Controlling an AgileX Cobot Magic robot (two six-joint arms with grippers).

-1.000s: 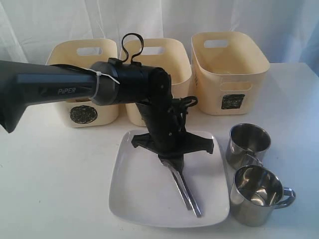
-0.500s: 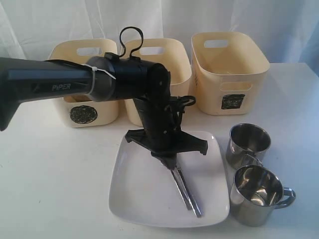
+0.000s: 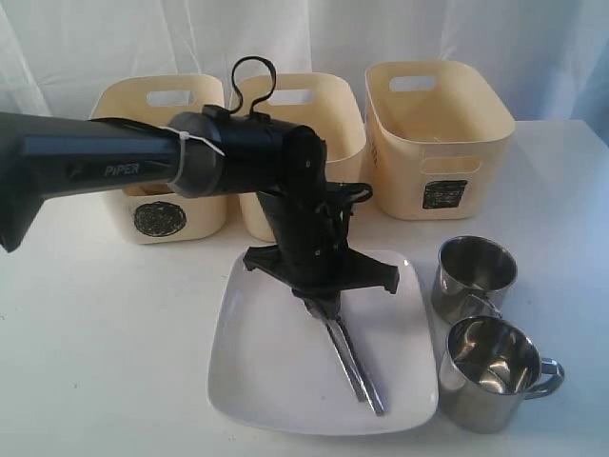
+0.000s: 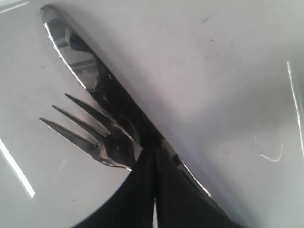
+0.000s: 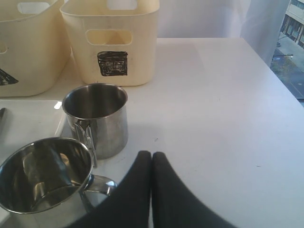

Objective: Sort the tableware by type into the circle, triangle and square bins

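Observation:
A large white square plate (image 3: 257,352) lies at the table's front with a steel fork (image 4: 95,133) and a knife (image 4: 76,52) side by side on it. My left gripper (image 3: 322,307) points down at their far end. Its fingers are shut together at the fork's neck (image 4: 153,152), and the knife runs under them. Two steel handled mugs (image 3: 473,276) (image 3: 490,371) stand right of the plate. My right gripper (image 5: 151,154) hangs shut and empty over bare table beside the mugs (image 5: 97,118) (image 5: 42,175). It does not show in the exterior view.
Three cream bins stand in a row at the back: the circle bin (image 3: 157,157), the middle bin (image 3: 314,105) half hidden by my left arm, and the square bin (image 3: 438,133) (image 5: 111,42). A white curtain hangs behind them.
My left gripper shifted slightly left and up, then came back down a little. The cutlery's near end has stayed in place on the plate. The mugs have not moved.

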